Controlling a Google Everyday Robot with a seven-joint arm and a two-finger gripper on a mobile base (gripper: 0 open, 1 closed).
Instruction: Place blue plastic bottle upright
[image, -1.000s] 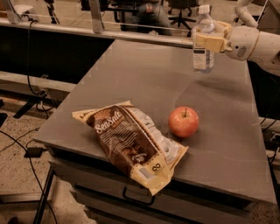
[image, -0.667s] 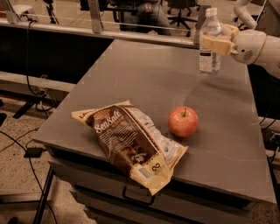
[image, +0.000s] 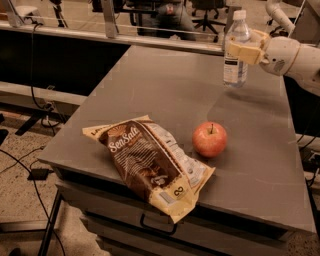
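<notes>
spotter: chip bag (image: 150, 165) at the left front of the grey table (image: 150, 90), lying flat, one corner hanging over the front edge; apple (image: 210, 140) just beside it to the right, stem up; neither is in the way.

recorder: and the task item?

spotter: blue plastic bottle (image: 235, 70) at the far right of the table, well apart from the apple; it stands upright, white cap on top; its base is either on the surface or just above it; cannot tell which from this angle.

recorder: gripper?

spotter: gripper (image: 243, 51) reaches in level from the right edge; fingers are clasped round the bottle's upper body, above the label; so it has the bottle in its hold.

recorder: step in hand?

spotter: my reading is the set-down; bottle is upright, release not yet made.

recorder: next move calls for?

spotter: make sure the base sits flat; then part the fingers evenly and back away to the right without brushing the bottle; it is light and tall with a narrow base; a nudge near the top would likely tip it.
</notes>
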